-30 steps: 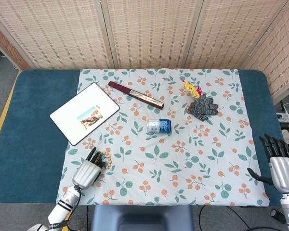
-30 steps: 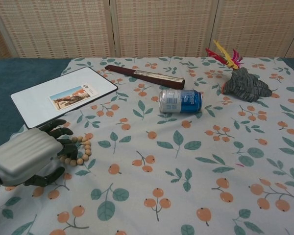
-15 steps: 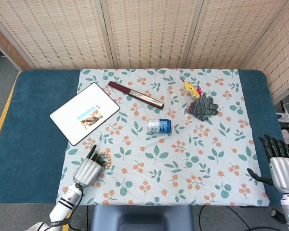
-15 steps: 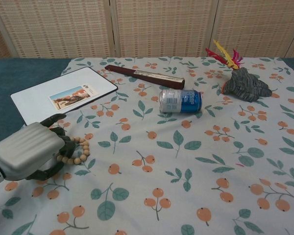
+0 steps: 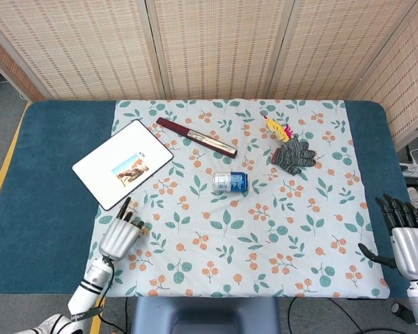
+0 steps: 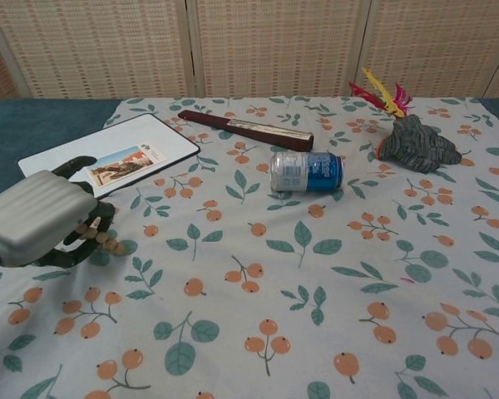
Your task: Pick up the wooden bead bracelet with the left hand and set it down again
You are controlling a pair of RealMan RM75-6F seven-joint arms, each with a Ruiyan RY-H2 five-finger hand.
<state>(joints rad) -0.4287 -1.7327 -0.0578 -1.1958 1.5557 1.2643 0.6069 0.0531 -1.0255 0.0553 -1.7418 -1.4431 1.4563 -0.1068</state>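
Chest view shows your left hand [image 6: 35, 223] has come up off the cloth since a second ago, and the wooden bead bracelet [image 6: 100, 237] has come with it: the fingers [image 6: 83, 249] are curled around the strand, and a short run of beads hangs from under them, just in front of the white tablet [image 6: 108, 158]. A moment back those beads lay flat on the flowered cloth [image 6: 299, 291], further from the tablet. So the pick-up looks done; what remains, by my reading, is to lift the bracelet higher, carry it left and release it on the bench. Your right hand [image 5: 407, 240] hangs far across from the tablet at the bench's opposite edge, fingers spread, holding nothing.
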